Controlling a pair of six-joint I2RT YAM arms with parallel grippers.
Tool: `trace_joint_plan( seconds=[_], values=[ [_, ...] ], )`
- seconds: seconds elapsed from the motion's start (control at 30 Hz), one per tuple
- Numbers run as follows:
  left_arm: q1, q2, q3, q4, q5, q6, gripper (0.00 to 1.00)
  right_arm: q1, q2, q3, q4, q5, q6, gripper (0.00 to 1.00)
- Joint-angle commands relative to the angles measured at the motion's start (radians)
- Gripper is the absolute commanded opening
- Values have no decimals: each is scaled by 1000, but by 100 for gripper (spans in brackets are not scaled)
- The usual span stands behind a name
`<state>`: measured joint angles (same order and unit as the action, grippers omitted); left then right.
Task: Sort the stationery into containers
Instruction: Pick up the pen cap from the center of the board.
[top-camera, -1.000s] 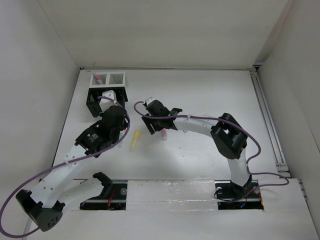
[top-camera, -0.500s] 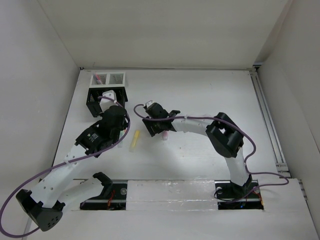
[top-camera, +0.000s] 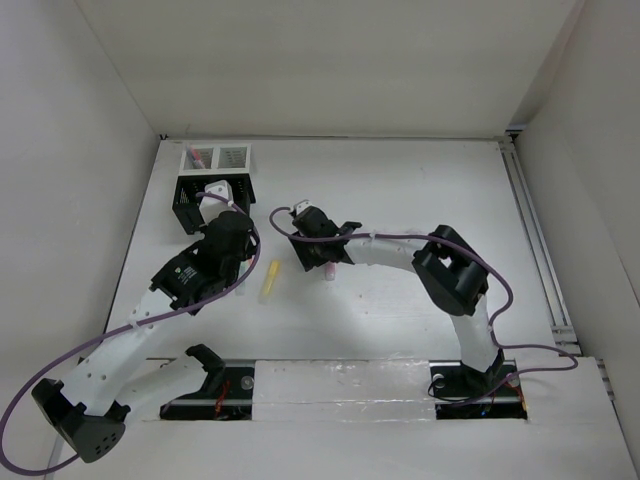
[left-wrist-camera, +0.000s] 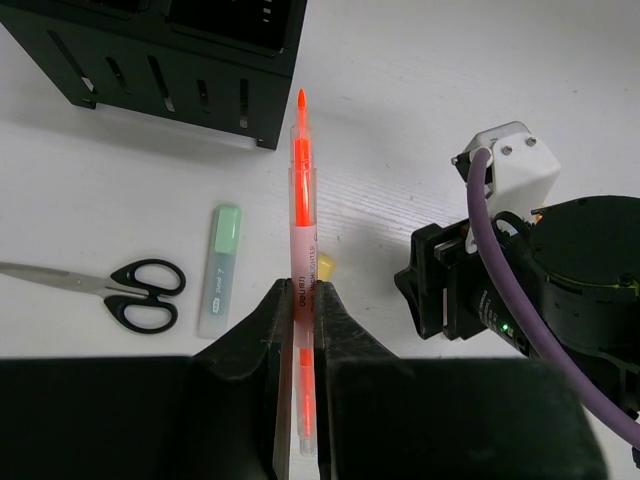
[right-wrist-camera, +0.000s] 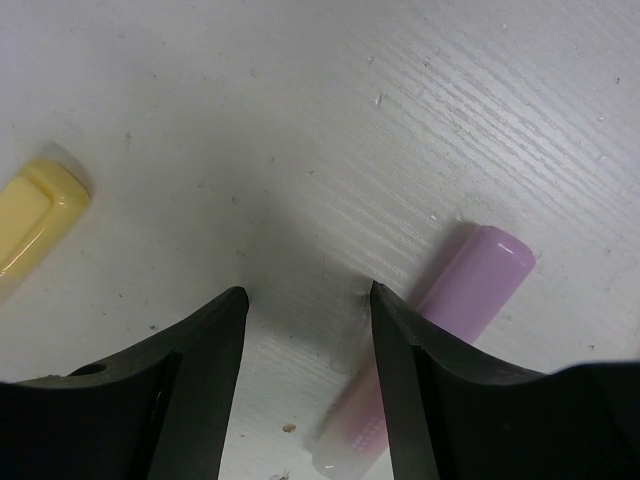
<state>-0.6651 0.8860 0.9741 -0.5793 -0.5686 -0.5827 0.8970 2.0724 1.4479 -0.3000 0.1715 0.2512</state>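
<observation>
Orange pen (left-wrist-camera: 302, 190) pinched by left gripper (left-wrist-camera: 299, 297); right gripper's (right-wrist-camera: 308, 297) jaws apart.

My white bench (top-camera: 400, 180) fills the middle of the top view, boxed by plain white walls (top-camera: 60, 150) left, top and right. A metal rail (top-camera: 530, 230) lines its right edge.

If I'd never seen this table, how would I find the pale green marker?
Start at the black mesh organiser towards the far left of the table. Off its near side lie black-handled scissors, with the green marker beside their handles. It alone is stubby and pale green.
</observation>
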Motion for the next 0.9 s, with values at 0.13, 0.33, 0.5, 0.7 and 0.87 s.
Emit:
trace_joint_plan(
  seconds=[0.13,0.33,0.5,0.7,0.87],
  values=[
    [4,-5,-6,19,-4,14,0,2,-37,-32,-25,13,22,58],
    [4,-5,-6,19,-4,14,0,11,-46,-50,-25,31,31,57],
    [4,-15,-6,19,-4,14,0,11,-46,-50,-25,31,40,45],
    [4,-15,-6,19,-4,14,0,11,-46,-60,-25,22,49,33],
    [4,-15,-6,19,-4,14,0,11,-46,-70,-25,13,49,25]
  ],
)
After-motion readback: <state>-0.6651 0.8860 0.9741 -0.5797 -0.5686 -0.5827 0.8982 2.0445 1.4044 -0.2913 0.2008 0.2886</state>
